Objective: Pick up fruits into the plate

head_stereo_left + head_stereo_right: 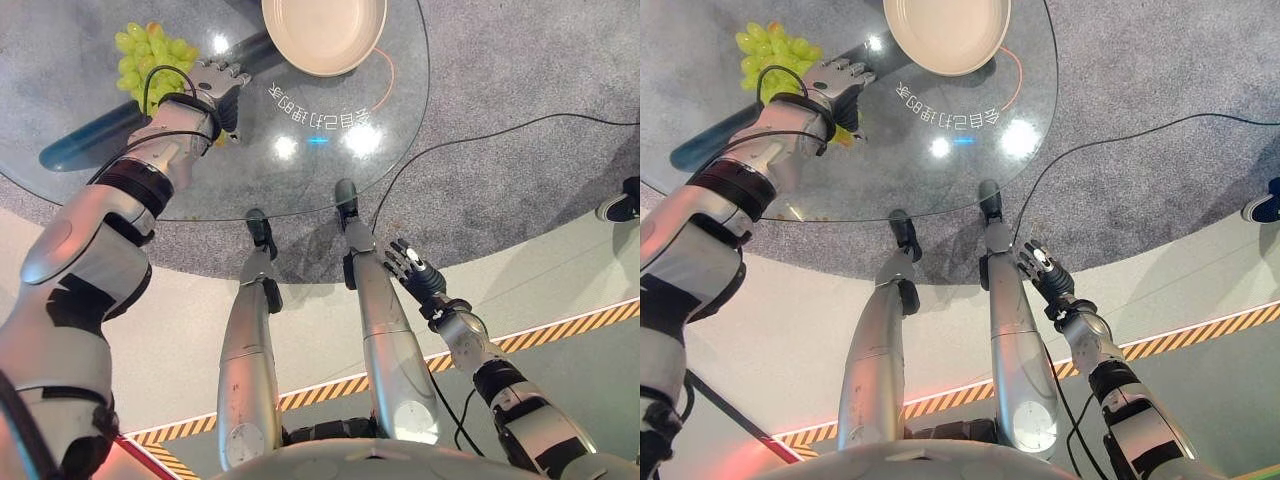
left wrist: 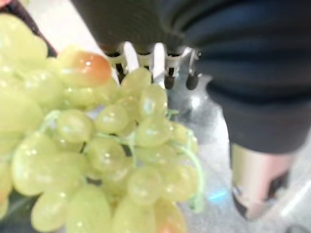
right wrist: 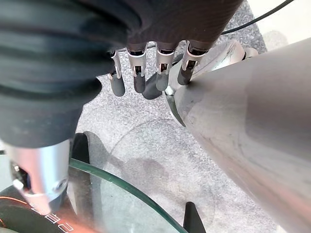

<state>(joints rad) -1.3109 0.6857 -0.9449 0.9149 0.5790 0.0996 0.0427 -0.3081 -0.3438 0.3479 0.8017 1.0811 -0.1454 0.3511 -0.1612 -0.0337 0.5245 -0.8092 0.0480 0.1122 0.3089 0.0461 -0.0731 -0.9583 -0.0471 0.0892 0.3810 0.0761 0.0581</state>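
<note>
Grey speckled carpet shows through a round glass tabletop (image 1: 90, 180), with pale floor and a striped yellow-and-black line nearer my side. On the glass lie a bunch of green grapes (image 1: 150, 55) and, well apart from it toward the far middle, a cream plate (image 1: 325, 35).

I judge this to be the first step: getting hold of the fruit. My left hand (image 1: 215, 88) is over the glass just beside the grapes, on the plate's side of the bunch. In the left wrist view my fingers (image 2: 167, 73) reach out nearly straight past the grapes (image 2: 107, 145) and stay open; I cannot tell whether they touch a berry. My right hand (image 1: 412, 268) hangs low beside my body, off the tabletop, fingers loosely relaxed and holding nothing.

As I see it, the next move calls for shifting the left hand over the bunch and curling round its bulk or stem, then lifting and carrying it across to the plate.

The grapes are smooth, glossy, rounded berries on a thin green stalk, one or two blushed orange; they look plastic, though I can't be sure. A loose cluster like this may sag or roll, and slick glass gives little grip. The plate is shallow, matte, and round, with a low rim.
</note>
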